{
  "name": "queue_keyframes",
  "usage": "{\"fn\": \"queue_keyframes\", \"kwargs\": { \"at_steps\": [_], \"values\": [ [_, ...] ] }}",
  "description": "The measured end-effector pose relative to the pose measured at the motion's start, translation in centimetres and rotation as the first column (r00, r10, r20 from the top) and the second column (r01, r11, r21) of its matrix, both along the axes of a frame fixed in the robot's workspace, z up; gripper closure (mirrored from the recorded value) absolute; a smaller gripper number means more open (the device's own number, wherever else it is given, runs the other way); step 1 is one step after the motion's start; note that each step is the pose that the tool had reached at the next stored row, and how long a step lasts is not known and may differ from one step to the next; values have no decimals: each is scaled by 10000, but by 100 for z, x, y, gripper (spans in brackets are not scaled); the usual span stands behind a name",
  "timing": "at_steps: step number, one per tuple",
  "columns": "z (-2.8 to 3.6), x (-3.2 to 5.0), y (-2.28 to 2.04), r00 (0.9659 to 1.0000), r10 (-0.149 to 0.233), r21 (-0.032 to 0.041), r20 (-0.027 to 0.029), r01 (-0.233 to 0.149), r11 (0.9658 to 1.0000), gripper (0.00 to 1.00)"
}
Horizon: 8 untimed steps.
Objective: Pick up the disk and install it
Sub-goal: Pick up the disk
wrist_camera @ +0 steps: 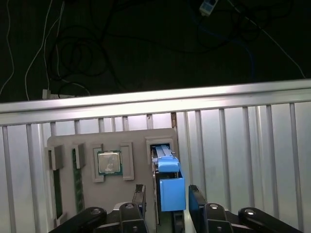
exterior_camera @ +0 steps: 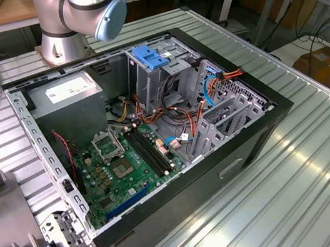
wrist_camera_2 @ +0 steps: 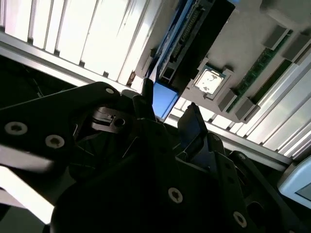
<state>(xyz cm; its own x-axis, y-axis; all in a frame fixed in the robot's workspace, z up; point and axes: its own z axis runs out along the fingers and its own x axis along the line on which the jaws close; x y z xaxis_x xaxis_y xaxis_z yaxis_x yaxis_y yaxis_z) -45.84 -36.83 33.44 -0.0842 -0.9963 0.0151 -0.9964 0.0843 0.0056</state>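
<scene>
Closest in both wrist views is the claw (wrist_camera: 166, 193), with its two black fingers (wrist_camera: 195, 200) held apart. Between them the blue end of the disk (wrist_camera: 171, 188) is straddled. A narrow gap can be made out on either side, so nothing is clamped.

From the claw's opening the disk runs straight ahead, stood on edge in a slot of a grey tray (wrist_camera: 137, 138). In the second wrist view its dark body and a row of connector pins are seen just past the fingertips (wrist_camera_2: 146, 99).

Beside the disk, off to one side of the claw, a square silver chip (wrist_camera: 109, 162) is seated in its own pocket of the tray. Farther out on that same side a green memory stick (wrist_camera: 76, 180) is laid in a long slot.

Beneath the tray, and on beyond the claw, a ribbed metal table (wrist_camera: 243, 141) is spread. Past its far edge a dark floor is seen, with loose cables (wrist_camera: 68, 53) strewn across it.

In the exterior view an open computer case (exterior_camera: 235, 162) is laid on its side on the same ribbed table. A green circuit board (exterior_camera: 121, 165) is exposed inside, and the arm's silver base (exterior_camera: 63, 42) is mounted just behind the case.
</scene>
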Motion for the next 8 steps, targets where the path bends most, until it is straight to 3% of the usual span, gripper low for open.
{"fn": "queue_keyframes", "kwargs": {
  "at_steps": [8],
  "values": [
    [-144, 0, 2, 10000, -1, 47, -2, 1, 10000, 52]
  ]
}}
